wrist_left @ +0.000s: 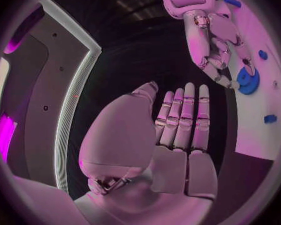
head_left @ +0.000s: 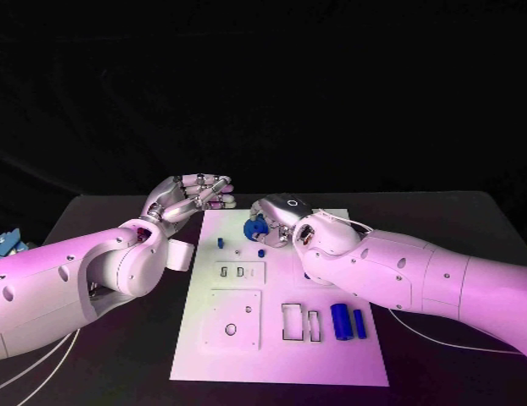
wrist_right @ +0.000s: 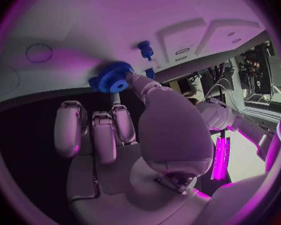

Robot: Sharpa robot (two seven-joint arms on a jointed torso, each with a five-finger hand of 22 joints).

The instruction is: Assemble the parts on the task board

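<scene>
- Step in hand, as I judge it: seating the blue gear (head_left: 255, 228) at the far end of the task board (head_left: 276, 359), about 12 o'clock from the board's middle.
- The right hand (head_left: 282, 222) pinches the gear's rim between fingertips (wrist_right: 135, 79).
- The left hand (head_left: 193, 194) hovers off the board's far left corner, about 10 o'clock, fingers apart, empty.
- Next: press the gear home, then fetch the two blue cylinders (head_left: 348, 322) at 5 o'clock.

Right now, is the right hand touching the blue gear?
Touching. In the right wrist view a fingertip of the right hand presses against the rim of the blue gear; the left wrist view also shows its fingers on the gear.
</scene>
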